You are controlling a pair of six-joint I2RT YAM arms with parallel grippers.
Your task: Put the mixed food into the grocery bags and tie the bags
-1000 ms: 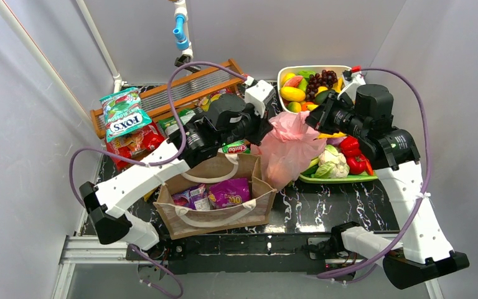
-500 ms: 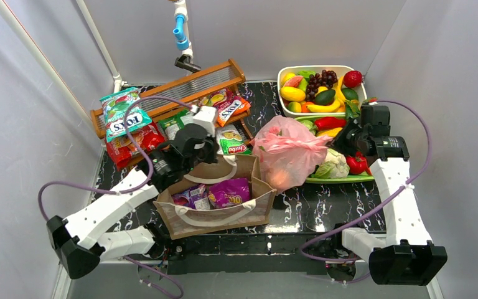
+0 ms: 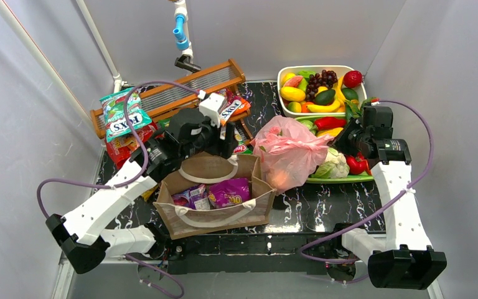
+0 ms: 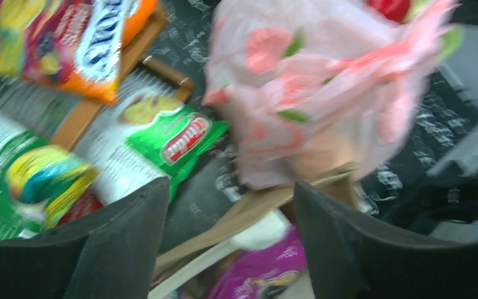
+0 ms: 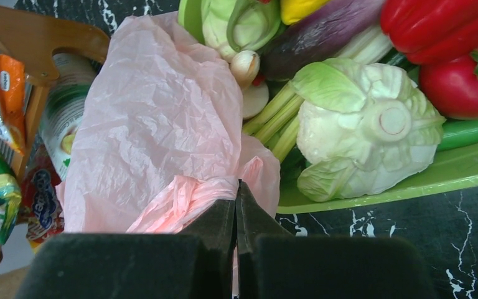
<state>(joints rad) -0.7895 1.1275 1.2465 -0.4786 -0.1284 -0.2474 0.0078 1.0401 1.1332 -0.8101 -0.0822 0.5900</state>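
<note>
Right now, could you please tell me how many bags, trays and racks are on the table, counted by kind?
Bags: 2 (pink plastic bag, brown tote)
Trays: 2 (white tray, green tray)
Racks: 1 (wooden rack)
Total: 5

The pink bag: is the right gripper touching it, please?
Touching. The right wrist view shows the right gripper shut on a twisted fold of the pink bag.
</note>
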